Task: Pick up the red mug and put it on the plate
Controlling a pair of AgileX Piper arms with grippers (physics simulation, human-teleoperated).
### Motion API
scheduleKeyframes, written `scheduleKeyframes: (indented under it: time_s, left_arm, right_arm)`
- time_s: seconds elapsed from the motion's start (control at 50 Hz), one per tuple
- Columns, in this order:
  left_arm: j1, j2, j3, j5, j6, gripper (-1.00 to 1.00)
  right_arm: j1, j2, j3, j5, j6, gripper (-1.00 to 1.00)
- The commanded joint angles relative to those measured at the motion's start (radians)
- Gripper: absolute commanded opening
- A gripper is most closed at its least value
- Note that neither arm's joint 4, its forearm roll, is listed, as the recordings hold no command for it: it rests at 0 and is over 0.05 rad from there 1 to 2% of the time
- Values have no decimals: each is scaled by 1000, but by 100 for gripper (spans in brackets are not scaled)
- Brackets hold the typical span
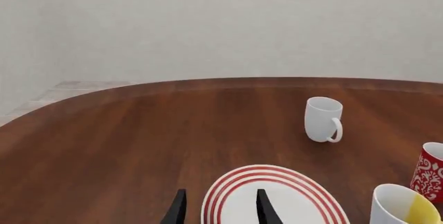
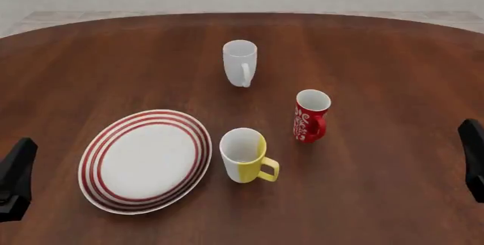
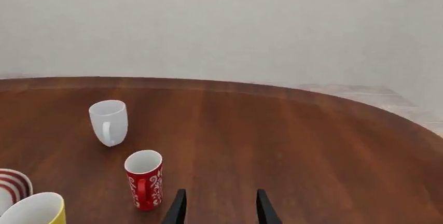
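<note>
Left claw [image 2: 17,180] at 9 o'clock edge of desk [image 2: 378,58], jaws parted, empty, touching nothing; plate [image 2: 144,160] at 7 o'clock; yellow-and-white mug [image 2: 243,155] just right of it; white mug [image 2: 240,62] at 12; red mug [image 2: 310,115] upright right of centre, handle toward the camera, well apart from plate. Likely rigid, glossy, slippery, tall so tippy; pinch body mid-height or rim wall. Right claw [image 2: 472,157] at 3 o'clock, spread open, empty.

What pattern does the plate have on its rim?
Concentric red rings on the white plate, clearest in the front view.
</note>
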Motion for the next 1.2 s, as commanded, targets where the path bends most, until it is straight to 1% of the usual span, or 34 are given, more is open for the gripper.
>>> scheduleKeyframes:
  time_s: [0.02,0.06,0.08,0.1,0.14,0.16,0.18,0.2,0.24,0.3,0.38,0.4,0.42,0.46,0.48,0.5,0.52,0.54,0.56,0.62,0.66,0.74,0.76,0.8,0.82,0.84,0.86,0.98,1.0,1.02,1.04,1.08,1.16,1.2]
  left_arm:
    - [-2,0,1,0,3,100]
    - [-2,0,0,0,3,100]
    - [-2,0,-1,2,3,100]
    - [-3,-1,0,1,4,100]
    - [-3,-2,0,2,5,100]
    - [-3,-1,-1,2,5,100]
    - [-3,0,-1,2,4,100]
    - [-3,0,-1,2,3,100]
    - [-3,1,-1,2,3,100]
    - [-3,1,1,0,5,100]
    - [-4,2,1,-1,5,100]
    - [-4,1,1,0,5,100]
    - [-5,2,1,-1,6,100]
    - [-4,1,0,0,4,100]
    - [-4,0,1,0,4,100]
    - [-4,0,1,0,4,100]
    - [-4,-1,1,0,5,100]
    - [-4,0,1,0,5,100]
    - [-3,0,1,-1,4,100]
    - [-3,-1,-1,1,4,100]
    - [-4,-2,-2,2,5,100]
    - [-7,-1,-2,2,6,100]
    - [-6,-1,-2,2,5,100]
    - [-6,-1,-1,1,4,100]
    - [-9,-1,-2,2,7,100]
    - [-9,-1,-2,2,7,100]
    - [-10,0,-2,3,11,100]
    - [-7,-1,0,0,8,100]
    - [-7,-1,-1,2,7,100]
    - [-7,-1,0,1,7,100]
    - [-8,-1,0,1,9,100]
    - [-8,-2,1,1,7,100]
    - [-7,-1,-1,1,6,100]
    - [-7,-1,-2,2,5,100]
  right_arm:
    - [5,104,-151,41,-40,100]
    - [-13,174,-190,41,-45,100]
    - [-13,175,-190,41,-45,100]
    - [-5,202,-209,41,-64,100]
    - [-7,217,-242,53,-61,100]
    - [-12,233,-265,61,-86,100]
    - [-33,257,-286,69,-91,100]
    - [-17,286,-314,79,-92,100]
    - [-27,295,-336,83,-112,100]
    - [-12,366,-411,121,-78,100]
    - [4,412,-485,137,-76,100]
    - [10,421,-505,145,-37,100]
    - [48,449,-530,155,-40,100]
    - [79,463,-549,153,14,100]
    - [87,437,-553,139,-23,100]
    - [67,458,-557,143,-57,100]
    - [79,485,-569,149,-55,100]
    - [86,506,-586,163,-14,100]
    - [107,526,-598,173,5,100]
    - [102,537,-629,183,-7,100]
    - [160,576,-663,200,-33,100]
    - [153,623,-717,225,-3,100]
    - [127,661,-737,240,-30,100]
    - [127,710,-754,253,-56,100]
    - [120,764,-785,272,-29,100]
    - [120,764,-785,272,-29,100]
    - [145,788,-796,282,3,100]
    - [152,839,-836,296,-23,100]
    - [154,850,-847,302,0,100]
    - [164,862,-855,307,-7,100]
    - [164,878,-862,311,14,100]
    - [162,889,-867,307,-2,100]
    - [196,940,-873,317,32,100]
    - [191,955,-869,306,28,100]
